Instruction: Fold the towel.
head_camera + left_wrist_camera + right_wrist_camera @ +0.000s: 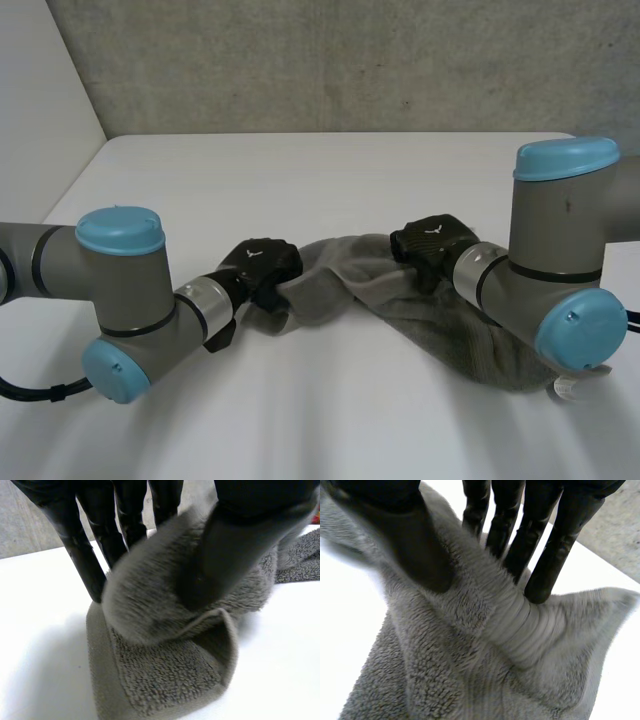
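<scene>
The left hand [262, 262] and right hand [432, 240] each pinch the crumpled grey terry towel [345, 285] between thumb and fingers [85, 565]; an uneven pull could let the cloth slip out.

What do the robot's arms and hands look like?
The left arm and right arm are fat grey tubes with round light-blue caps on the joints and a shiny silver ring at each wrist. The left hand and right hand are black, with long, glossy fingers and a thumb.
</scene>
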Robot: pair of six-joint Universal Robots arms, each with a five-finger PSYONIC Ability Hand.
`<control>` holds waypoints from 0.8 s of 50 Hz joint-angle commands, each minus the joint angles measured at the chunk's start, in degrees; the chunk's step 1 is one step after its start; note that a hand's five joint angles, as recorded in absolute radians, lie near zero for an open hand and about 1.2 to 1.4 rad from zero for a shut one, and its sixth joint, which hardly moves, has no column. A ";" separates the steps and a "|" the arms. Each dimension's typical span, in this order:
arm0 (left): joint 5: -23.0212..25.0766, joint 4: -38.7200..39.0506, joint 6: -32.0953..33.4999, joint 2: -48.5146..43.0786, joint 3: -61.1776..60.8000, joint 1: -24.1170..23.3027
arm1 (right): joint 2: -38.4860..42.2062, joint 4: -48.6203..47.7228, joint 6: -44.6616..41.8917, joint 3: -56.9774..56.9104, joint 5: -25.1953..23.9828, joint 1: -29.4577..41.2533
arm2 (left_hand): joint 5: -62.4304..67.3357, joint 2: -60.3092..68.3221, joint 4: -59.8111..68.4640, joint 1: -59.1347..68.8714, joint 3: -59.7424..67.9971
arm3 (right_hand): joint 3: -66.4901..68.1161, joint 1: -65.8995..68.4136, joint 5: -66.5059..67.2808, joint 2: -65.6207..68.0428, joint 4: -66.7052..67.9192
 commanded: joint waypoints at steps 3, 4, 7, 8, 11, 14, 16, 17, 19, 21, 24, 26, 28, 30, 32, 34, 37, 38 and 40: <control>0.71 0.08 0.48 -0.36 2.91 -0.55 | -2.24 -2.17 -3.48 -0.16 0.10 -0.29 | 14.02 12.56 13.37 13.84 13.72 | 12.61 11.11 11.33 11.98 11.52; 0.71 0.09 0.48 -0.36 2.92 -0.55 | -2.68 -2.43 -5.57 -1.81 0.02 -0.12 | 14.02 12.56 13.37 13.84 13.72 | 12.61 11.11 11.33 11.98 11.52; -0.08 0.00 0.39 -0.36 9.08 -0.38 | -2.86 -4.62 -8.92 -8.64 0.01 0.41 | 14.02 12.56 13.37 13.84 13.72 | 12.61 11.11 11.33 11.98 11.52; -0.69 0.00 0.39 -0.27 13.25 -0.03 | -2.68 -6.72 -9.72 -13.29 0.28 0.41 | 14.02 12.56 13.37 13.84 13.72 | 12.61 11.11 11.33 11.98 11.52; -4.02 0.00 0.31 0.52 22.39 1.20 | -2.59 -11.55 -9.72 -23.05 1.68 0.50 | 14.02 12.56 13.37 13.84 13.72 | 12.61 11.11 11.33 11.98 11.52; -8.50 0.00 0.39 2.79 31.62 4.00 | -3.03 -14.48 -9.72 -27.31 2.56 0.50 | 14.02 12.56 13.37 13.84 13.72 | 12.61 11.11 11.33 11.98 11.52; -10.26 0.08 0.39 4.20 35.49 4.71 | -3.73 -21.30 -9.20 -33.09 4.31 0.50 | 14.02 12.56 13.37 13.84 13.72 | 12.61 11.11 11.33 11.98 11.52; -10.28 0.09 0.39 4.21 35.53 4.72 | -3.74 -21.33 -9.20 -33.11 4.32 0.50 | 14.02 12.56 13.37 13.84 13.72 | 12.61 11.11 11.33 11.98 11.52; -12.29 0.96 -0.13 6.14 41.40 5.51 | -5.14 -26.23 -7.36 -34.70 5.46 0.58 | 14.02 12.56 13.37 13.84 13.72 | 12.61 11.11 11.33 11.98 11.52; -12.56 1.57 -0.13 7.19 42.46 5.95 | -5.49 -27.13 -6.13 -34.26 5.47 0.67 | 14.02 12.56 13.37 13.84 13.72 | 12.61 11.11 11.33 11.98 11.52; -12.30 1.76 -0.13 9.83 40.82 6.04 | -5.32 -25.04 -4.63 -32.51 5.11 0.67 | 14.02 12.56 13.37 13.84 13.72 | 12.61 11.11 11.33 11.98 11.52; -12.04 1.84 -0.13 11.06 37.76 6.13 | -4.97 -22.41 -4.54 -30.85 4.94 1.02 | 14.02 12.56 13.37 13.84 13.72 | 12.61 11.11 11.33 11.98 11.52; -11.86 2.19 -0.04 12.03 33.60 6.22 | -4.70 -19.22 -4.63 -28.54 4.41 1.38 | 14.02 12.56 13.37 13.84 13.72 | 12.61 11.11 11.33 11.98 11.52; -10.73 3.15 0.22 13.52 24.15 6.22 | -4.35 -15.97 -4.98 -26.08 3.80 1.73 | 14.02 12.56 13.37 13.84 13.72 | 12.61 11.11 11.33 11.98 11.52; -9.76 4.38 0.31 13.79 19.32 6.30 | -3.74 -12.12 -5.68 -19.96 0.82 1.82 | 14.02 12.56 13.37 13.84 13.72 | 12.61 11.11 11.33 11.98 11.52; -8.45 5.61 0.39 13.79 14.49 6.30 | -3.56 -11.84 -5.94 -16.71 -1.37 1.73 | 14.02 12.56 13.37 13.84 13.72 | 12.61 11.11 11.33 11.98 11.52; -5.46 7.55 0.48 13.71 4.99 6.57 | -3.56 -11.84 -6.56 -10.47 -4.10 1.38 | 14.02 12.56 13.37 13.84 13.72 | 12.61 11.11 11.33 11.98 11.52; -4.05 8.43 0.48 13.70 0.68 6.92 | -3.56 -11.84 -6.56 -10.44 -4.11 1.38 | 14.02 12.56 13.37 13.84 13.72 | 12.61 11.11 11.33 11.98 11.52; -2.82 9.39 0.57 13.62 -3.10 7.35 | -3.82 -11.58 -7.78 -5.19 -5.16 1.03 | 14.02 12.56 13.37 13.84 13.72 | 12.61 11.11 11.33 11.98 11.52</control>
